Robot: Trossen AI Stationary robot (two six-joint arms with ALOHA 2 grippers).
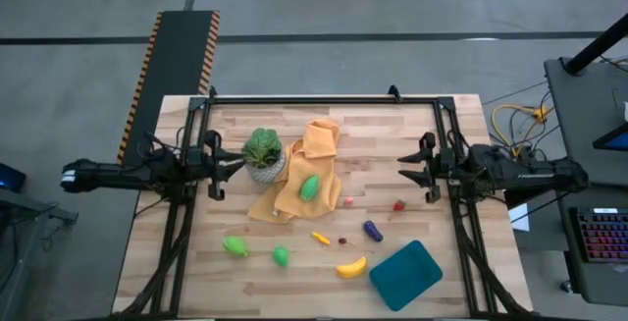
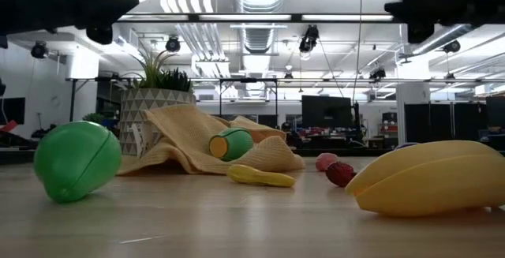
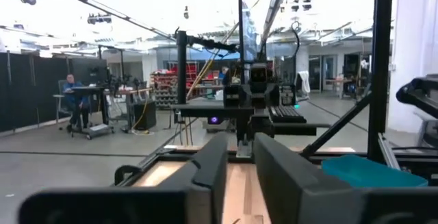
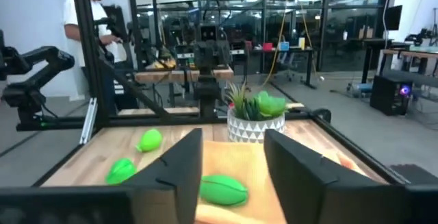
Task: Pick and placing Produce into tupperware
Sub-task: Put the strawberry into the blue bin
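Note:
The teal tupperware (image 1: 405, 274) sits near the table's near right corner, with the yellow banana (image 1: 351, 267) just left of it. The purple eggplant (image 1: 373, 231), a small yellow piece (image 1: 321, 238) and tiny red pieces (image 1: 398, 205) lie mid-table. Two green pieces (image 1: 235, 246) (image 1: 281, 256) rest on the near left part of the table. A third green piece (image 1: 309, 187) lies on the orange cloth (image 1: 294, 186). My left gripper (image 1: 234, 165) hovers open at the left, beside the plant. My right gripper (image 1: 404, 168) hovers open at the right, above the table.
A leafy plant in a white pot (image 1: 263, 156) stands on the cloth's left edge, close to my left gripper. Black frame rails (image 1: 324, 98) run along the table's far edge and down both sides. In the right wrist view a person (image 4: 92, 18) stands beyond the table.

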